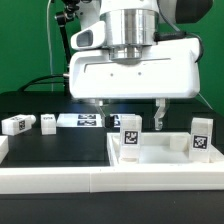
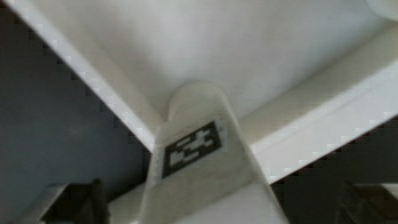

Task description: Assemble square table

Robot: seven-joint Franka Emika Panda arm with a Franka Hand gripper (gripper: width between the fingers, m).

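Square table (image 1: 160,158) lies under the downward-pointing, spread hand (image 1: 128,108).

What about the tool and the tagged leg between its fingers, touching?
Apart. The wrist view shows the leg between the tool's fingers, with gaps both sides.

Four tagged white legs (image 1: 14,124) (image 1: 46,121) (image 1: 130,133) (image 1: 201,137), one square slab (image 1: 162,153), one marker board (image 1: 80,121), one long white rail (image 1: 90,182).
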